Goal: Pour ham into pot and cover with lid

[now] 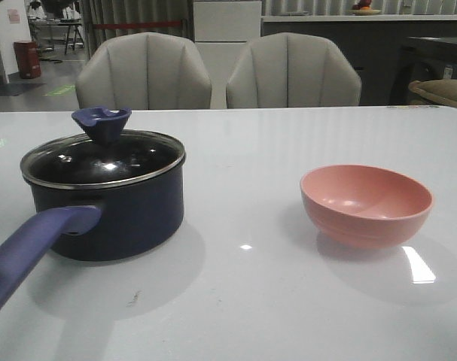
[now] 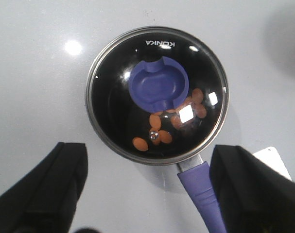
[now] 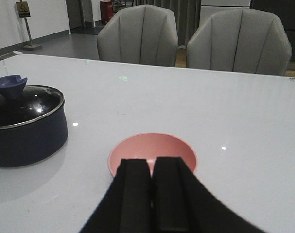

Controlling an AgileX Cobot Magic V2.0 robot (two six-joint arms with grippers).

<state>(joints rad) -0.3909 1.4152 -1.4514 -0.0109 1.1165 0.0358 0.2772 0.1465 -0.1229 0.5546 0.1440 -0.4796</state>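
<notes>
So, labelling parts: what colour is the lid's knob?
Blue; the knob shows best in the left wrist view.

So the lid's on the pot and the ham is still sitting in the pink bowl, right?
Not quite. The lid is on the pot, but the ham lies inside the pot, seen through the glass in the left wrist view. The bowl looks empty.

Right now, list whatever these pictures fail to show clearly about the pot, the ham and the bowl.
- Ham count: left wrist view, partly hidden under the lid knob and glare.
- Pot handle end: cut off by the front view's left edge.
- Pink bowl near side: right wrist view, covered by the right gripper.
- Left gripper fingertips: run off the left wrist view's bottom edge.
</notes>
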